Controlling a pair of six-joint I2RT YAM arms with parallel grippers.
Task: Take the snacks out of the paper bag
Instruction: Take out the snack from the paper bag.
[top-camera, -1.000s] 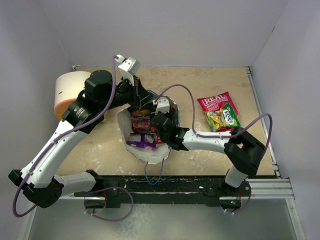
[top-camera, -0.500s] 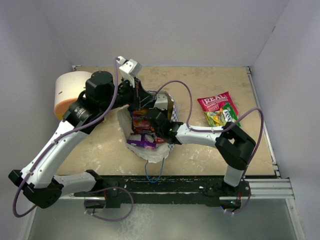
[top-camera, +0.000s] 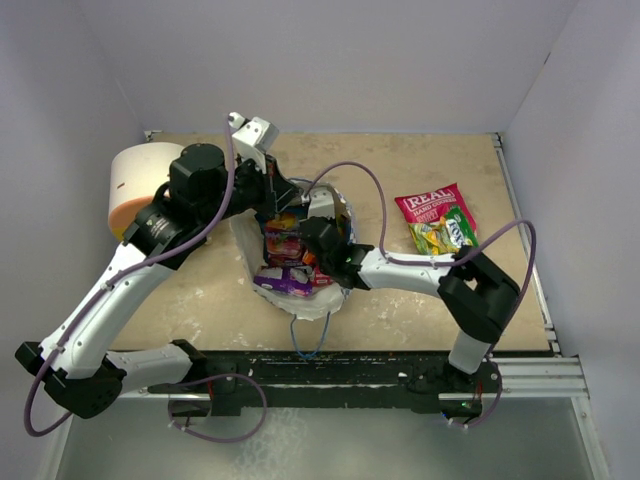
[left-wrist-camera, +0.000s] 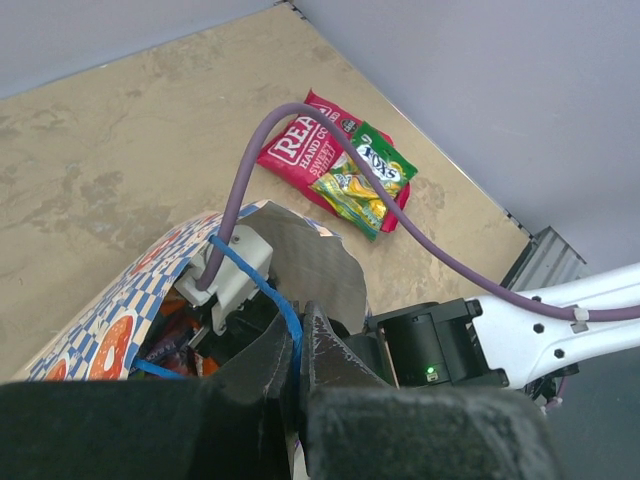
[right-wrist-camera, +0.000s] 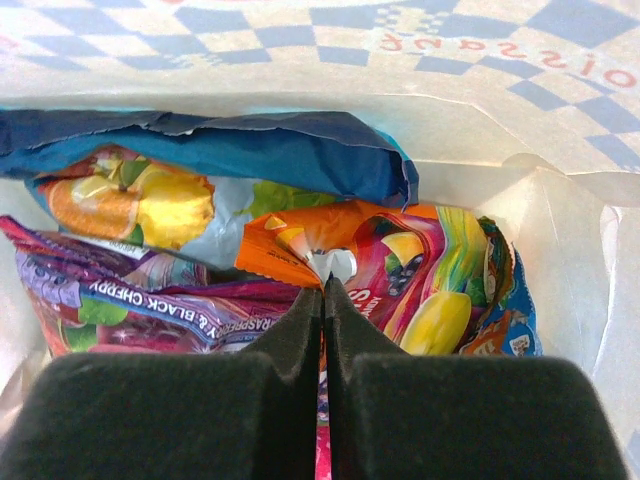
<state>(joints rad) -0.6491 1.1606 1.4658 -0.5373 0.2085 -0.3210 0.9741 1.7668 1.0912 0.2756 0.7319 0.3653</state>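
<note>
A white-and-orange cylinder (top-camera: 135, 188) sat in the far left corner of the beige, mottled tabletop (top-camera: 420, 165), close against the left wall. Plain pale lavender walls (top-camera: 330, 60) closed the table in on the left, far and right sides. A silver metal rail (top-camera: 540, 372) ran along the near edge, and a thinner metal strip (top-camera: 522, 225) lined the right edge

Checkered paper bag (top-camera: 241, 245) open, snacks (right-wrist-camera: 300, 160) inside, two outside
</note>
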